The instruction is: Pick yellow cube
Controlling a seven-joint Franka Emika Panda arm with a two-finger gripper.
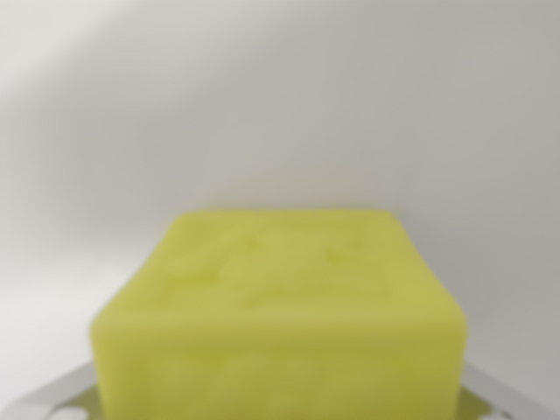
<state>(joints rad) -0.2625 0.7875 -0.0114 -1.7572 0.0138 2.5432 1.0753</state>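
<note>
The yellow cube (278,315) fills the lower middle of the wrist view, very close and blurred, with its top face and near side showing. My gripper (280,407) straddles it. One metal fingertip (52,401) shows at the bottom left corner and the other at the bottom right (512,401). Each fingertip meets a side of the cube with no visible gap, and yellow reflects in the metal. The lower part of the cube is cut off by the frame edge.
A plain pale grey-white surface (280,96) lies behind the cube, with soft shadows. Nothing else is visible.
</note>
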